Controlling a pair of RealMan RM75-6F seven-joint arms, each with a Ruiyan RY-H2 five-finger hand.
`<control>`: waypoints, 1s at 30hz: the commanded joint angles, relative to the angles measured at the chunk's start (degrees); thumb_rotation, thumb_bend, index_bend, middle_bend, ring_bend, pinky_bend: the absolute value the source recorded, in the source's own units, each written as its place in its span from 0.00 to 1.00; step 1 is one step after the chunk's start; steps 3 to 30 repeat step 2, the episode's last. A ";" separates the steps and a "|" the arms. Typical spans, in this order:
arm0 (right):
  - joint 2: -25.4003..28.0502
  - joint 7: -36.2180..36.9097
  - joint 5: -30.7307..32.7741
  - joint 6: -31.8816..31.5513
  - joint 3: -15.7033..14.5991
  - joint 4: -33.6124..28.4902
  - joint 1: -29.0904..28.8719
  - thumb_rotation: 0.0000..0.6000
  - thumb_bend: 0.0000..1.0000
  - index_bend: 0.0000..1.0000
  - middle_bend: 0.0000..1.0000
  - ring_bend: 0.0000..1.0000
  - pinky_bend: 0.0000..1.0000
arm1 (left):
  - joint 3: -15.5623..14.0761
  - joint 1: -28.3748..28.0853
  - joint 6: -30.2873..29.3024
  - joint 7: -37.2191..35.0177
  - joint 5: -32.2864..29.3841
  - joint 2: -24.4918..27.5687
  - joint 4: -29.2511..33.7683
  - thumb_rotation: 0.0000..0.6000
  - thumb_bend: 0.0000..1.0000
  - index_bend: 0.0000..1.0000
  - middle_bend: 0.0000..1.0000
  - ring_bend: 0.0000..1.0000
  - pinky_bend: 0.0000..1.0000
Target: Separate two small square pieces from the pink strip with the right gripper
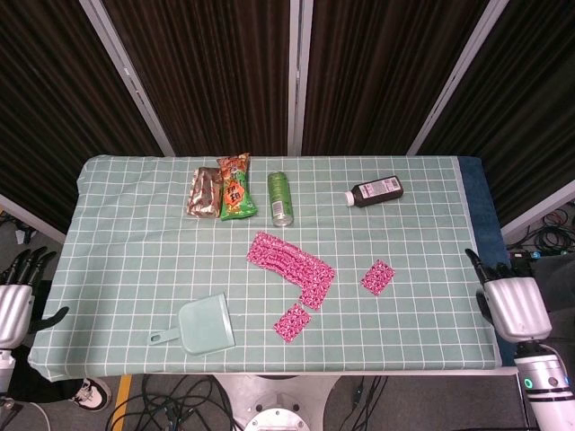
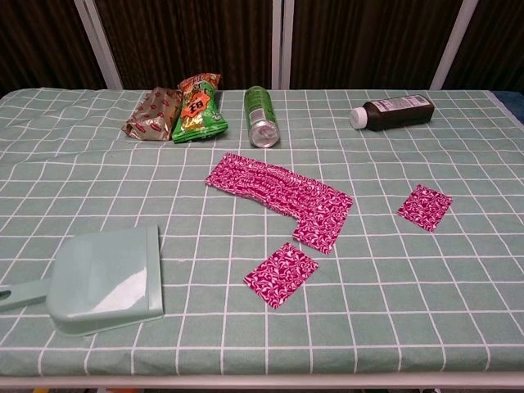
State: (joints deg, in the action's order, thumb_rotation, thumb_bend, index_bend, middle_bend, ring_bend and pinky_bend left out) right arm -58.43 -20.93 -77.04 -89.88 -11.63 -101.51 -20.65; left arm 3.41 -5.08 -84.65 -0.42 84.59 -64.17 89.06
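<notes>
Lying near the middle of the worktop [image 1: 117,224], the pink strip [image 1: 290,265] runs diagonally, with one square [image 1: 292,322] just off its near end and a second square [image 1: 377,277] to its right, both apart from it. Well away from all three, the right hand [image 1: 512,303] hangs past the worktop's right edge, fingers apart and holding nothing. The left hand [image 1: 14,303] sits off the left edge, likewise empty with fingers spread.
</notes>
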 commanded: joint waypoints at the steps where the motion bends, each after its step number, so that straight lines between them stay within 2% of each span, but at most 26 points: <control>1: -0.08 2.03 -0.94 -1.66 -0.13 4.11 3.68 1.00 0.16 0.00 0.01 0.00 0.02 | -0.11 0.00 -0.01 0.25 0.08 -0.20 -0.11 1.00 0.14 0.11 0.07 0.04 0.24; 30: -0.24 2.16 -1.08 -1.90 0.18 4.80 4.21 1.00 0.16 0.00 0.00 0.00 0.01 | -0.11 0.01 -0.06 0.28 0.08 -0.26 -0.10 1.00 0.14 0.11 0.07 0.04 0.24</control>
